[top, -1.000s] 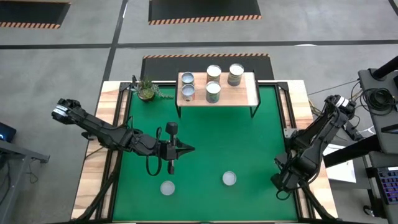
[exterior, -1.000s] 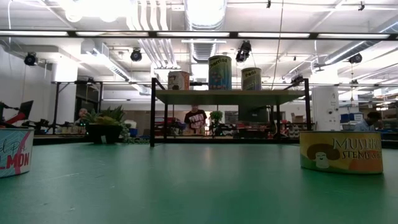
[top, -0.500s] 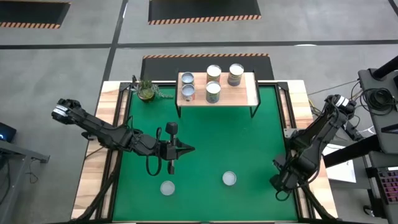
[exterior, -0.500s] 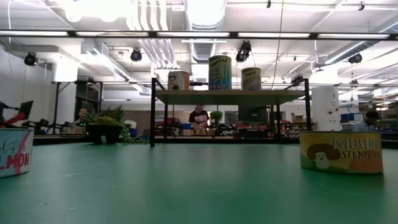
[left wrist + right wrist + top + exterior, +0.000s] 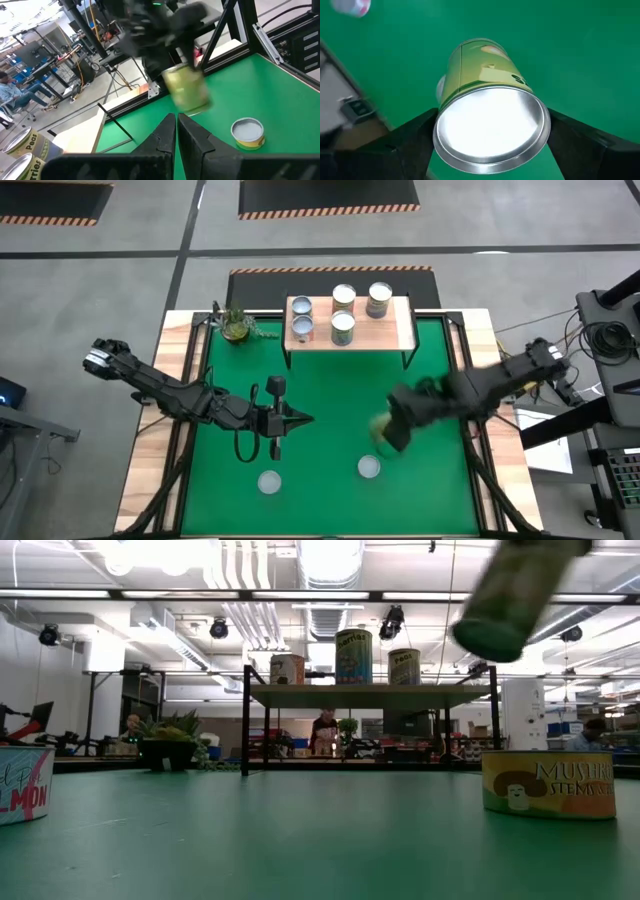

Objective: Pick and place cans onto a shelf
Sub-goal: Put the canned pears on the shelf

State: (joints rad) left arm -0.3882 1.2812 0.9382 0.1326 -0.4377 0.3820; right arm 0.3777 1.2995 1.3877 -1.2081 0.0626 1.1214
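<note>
R gripper [image 5: 392, 430] clamps green can [image 5: 487, 107], tilted, above table [image 5: 340, 395], 12 o'clock of tan can [image 5: 369, 468]. L gripper [image 5: 300, 419] closed, empty, mid-table.

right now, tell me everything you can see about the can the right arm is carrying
The can is a short cylinder with a shiny silver end and a yellow-green paper label bearing dark lettering. It is gripped by the right tool, whose dark fingers press its sides near the silver end. It hangs tilted in the air above the green table, touching nothing else. In the high view it shows blurred, just above the can standing on the table.
</note>
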